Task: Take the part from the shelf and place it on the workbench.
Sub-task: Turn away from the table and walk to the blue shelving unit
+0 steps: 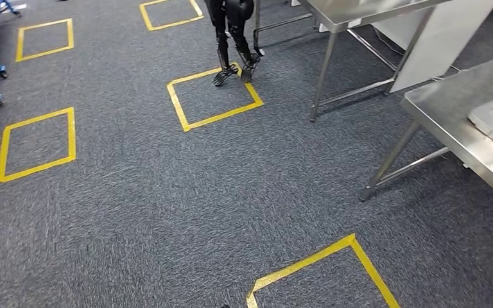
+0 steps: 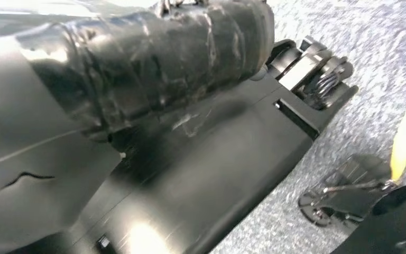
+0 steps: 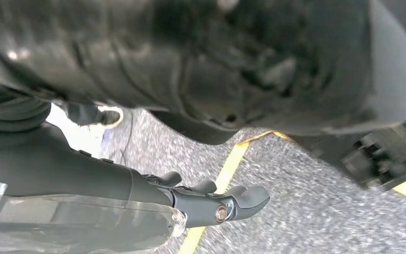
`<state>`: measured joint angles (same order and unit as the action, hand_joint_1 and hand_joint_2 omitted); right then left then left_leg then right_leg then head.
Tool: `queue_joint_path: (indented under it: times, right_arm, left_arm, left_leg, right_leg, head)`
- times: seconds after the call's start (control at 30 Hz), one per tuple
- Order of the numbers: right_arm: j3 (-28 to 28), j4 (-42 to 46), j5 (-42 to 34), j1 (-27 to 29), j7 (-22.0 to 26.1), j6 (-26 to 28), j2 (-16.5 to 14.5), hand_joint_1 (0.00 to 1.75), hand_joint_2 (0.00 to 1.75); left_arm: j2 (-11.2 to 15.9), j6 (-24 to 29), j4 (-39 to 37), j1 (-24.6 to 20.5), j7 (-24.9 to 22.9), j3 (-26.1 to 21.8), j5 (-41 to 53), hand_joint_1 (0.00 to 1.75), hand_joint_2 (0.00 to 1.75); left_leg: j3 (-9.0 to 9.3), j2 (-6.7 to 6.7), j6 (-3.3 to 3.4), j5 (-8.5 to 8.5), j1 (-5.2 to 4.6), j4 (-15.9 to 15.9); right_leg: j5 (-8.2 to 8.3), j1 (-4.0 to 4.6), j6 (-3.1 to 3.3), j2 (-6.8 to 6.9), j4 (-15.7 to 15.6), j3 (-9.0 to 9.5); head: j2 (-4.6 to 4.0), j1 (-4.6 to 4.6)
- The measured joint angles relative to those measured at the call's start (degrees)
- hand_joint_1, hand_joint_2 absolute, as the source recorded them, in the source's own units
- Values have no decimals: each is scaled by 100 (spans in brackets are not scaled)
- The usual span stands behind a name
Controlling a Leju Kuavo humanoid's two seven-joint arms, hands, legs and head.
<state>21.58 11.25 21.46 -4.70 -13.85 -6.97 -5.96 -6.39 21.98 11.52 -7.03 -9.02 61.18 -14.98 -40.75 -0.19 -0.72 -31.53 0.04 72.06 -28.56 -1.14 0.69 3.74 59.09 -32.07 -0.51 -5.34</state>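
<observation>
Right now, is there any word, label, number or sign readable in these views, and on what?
None can be read.
Yellow tape squares on the carpet: outlines only, no text.
Steel tables: no labels seen.
Right hand, in the right wrist view: no marking legible.

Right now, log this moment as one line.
phase: walking | right hand: holds nothing | workbench: ahead right | part: unseen
</observation>
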Motion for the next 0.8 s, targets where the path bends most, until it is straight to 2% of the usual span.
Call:
queue_joint_path:
  times: [0.03, 0.07, 0.1, 0.13, 0.17, 0.23, 0.27, 0.33, 0.37, 0.4, 0.43, 0.47, 0.5, 0.53, 0.57, 0.6, 0.63, 0.67, 0.7, 0.77, 0.8]
  right_arm:
    - [37, 1, 1, -10, 1, 0, -2, 0, 0]
    - [68, 1, 1, -19, 1, 1, -4, 0, 0]
    - [93, 1, 2, -25, 1, 1, -5, 0, 0]
    - [109, 1, 3, -28, 1, 2, -5, 0, 0]
    - [119, 1, 4, -30, 1, 2, -5, 0, 0]
    - [145, 2, 2, -37, 1, -1, -5, 0, 0]
    - [161, 4, -1, -45, 3, -3, -5, 0, 0]
    - [184, 9, -11, -65, 10, -8, -5, 0, 0]
    - [191, 9, -15, -69, 13, -11, -5, 0, 0]
    - [198, 9, -19, -67, 15, -15, -5, 0, 0]
    - [205, 8, -19, -56, 14, -18, -4, 0, 0]
    - [212, 7, -15, -43, 13, -20, -2, 0, 0]
    - [222, 6, -10, -32, 11, -21, 0, 0, 0]
    - [234, 5, -4, -27, 9, -23, 2, 0, 0]
    - [245, 5, 2, -28, 8, -26, 4, 0, 0]
    - [256, 4, 4, -31, 8, -35, 6, 0, 0]
    - [264, 4, 6, -35, 8, -46, 8, 0, 0]
    - [270, 3, 6, -37, 9, -60, 9, 0, 0]
    - [277, 3, 5, -35, 7, -75, 11, 0, 0]
    - [286, 4, 4, -30, 4, -95, 11, 0, 0]
    - [290, 6, 3, -32, 1, -99, 11, 0, 0]
  left_arm:
    - [3, -7, 0, 6, -5, 14, -2, 0, 0]
    - [4, -13, 0, 10, -9, 28, -3, 0, 0]
    - [5, -16, 0, 9, -14, 40, -3, 0, 0]
    - [7, -18, 0, 7, -18, 45, -4, 0, 0]
    - [7, -19, 0, 8, -20, 46, -4, 0, 0]
    - [7, -24, 0, 17, -20, 48, -5, 0, 0]
    - [5, -30, 0, 21, -21, 50, -8, 0, 0]
    - [1, -51, 0, 19, -22, 56, -13, 0, 0]
    - [-1, -64, 0, 16, -22, 57, -16, 0, 0]
    - [-1, -81, 0, 14, -23, 58, -18, 0, 0]
    - [-2, -101, 0, 13, -25, 59, -20, 0, 0]
    - [-1, -119, 0, 13, -27, 59, -21, 0, 0]
    - [-1, -144, 0, 13, -28, 59, -26, 0, 0]
    - [-1, -179, 0, 12, -30, 59, -35, 0, 0]
    - [-1, -220, 0, 10, -32, 59, -48, 0, 0]
    - [-2, -278, 0, 5, -36, 59, -70, 0, 0]
    - [-2, -336, 0, -2, -44, 59, -89, 0, 0]
    - [-2, -383, 0, -8, -52, 59, -103, 0, 0]
    - [-1, -420, 0, -12, -61, 59, -114, 0, 0]
    - [7, -444, -1, -8, -72, 59, -118, 0, 0]
    - [12, -446, -1, -6, -78, 60, -120, 0, 0]
  left_leg:
    - [238, 79, 19, 199, -3, -422]
    - [449, 227, 50, 318, -29, -808]
    - [619, 350, 85, 404, -57, -1130]
    - [705, 437, 120, 428, -84, -1308]
    - [712, 459, 149, 409, -109, -1346]
    - [716, 319, 202, 442, -91, -1384]
    - [732, 251, 230, 458, -74, -1414]
    - [771, 121, 290, 492, -38, -1467]
    - [774, 61, 310, 493, -42, -1471]
    - [775, -1, 329, 493, -46, -1470]
    - [776, -83, 343, 492, -54, -1467]
    - [782, -171, 349, 489, -62, -1463]
    - [794, -263, 353, 485, -69, -1459]
    - [810, -358, 353, 480, -74, -1455]
    - [826, -431, 350, 472, -75, -1453]
    - [830, -498, 340, 461, -82, -1445]
    - [819, -561, 324, 453, -82, -1434]
    - [799, -616, 302, 450, -75, -1425]
    - [777, -676, 275, 450, -65, -1421]
    - [747, -776, 213, 438, -46, -1404]
    - [726, -711, 178, 395, -61, -1331]
  right_leg:
    - [-14, 1, -11, 63, 0, 21]
    - [-28, 10, -28, 120, -5, 41]
    - [-42, 24, -52, 178, -8, 57]
    - [-49, 38, -77, 234, -16, 72]
    - [-51, 50, -104, 286, -33, 86]
    - [-62, 56, -166, 371, -66, 122]
    - [-100, 49, -199, 308, -39, 128]
    - [-312, 24, -244, 5, 300, -13]
    - [-475, 18, -250, -170, 642, -173]
    - [-629, 17, -250, -269, 1014, -368]
    - [-725, 21, -246, -316, 1356, -568]
    - [-724, 27, -237, -339, 1549, -704]
    - [-600, 35, -219, -357, 1518, -739]
    - [-384, 45, -192, -397, 1289, -681]
    - [-140, 53, -161, -477, 924, -545]
    - [46, 53, -125, -638, 535, -398]
    - [159, 51, -108, -769, 237, -279]
    - [196, 52, -100, -867, 68, -212]
    - [185, 53, -94, -907, -9, -179]
    - [191, 43, -75, -792, -45, -144]
    - [191, 27, -53, -727, -65, -117]
  head:
    - [0, 0]
    - [0, 1]
    - [1, 2]
    - [1, 6]
    - [1, 8]
    - [1, 9]
    - [1, 13]
    - [1, 43]
    - [1, 61]
    - [1, 72]
    - [1, 77]
    - [1, 77]
    - [1, 77]
    - [1, 77]
    - [1, 78]
    - [1, 76]
    - [1, 76]
    - [1, 78]
    - [1, 79]
    - [1, 83]
    - [1, 78]
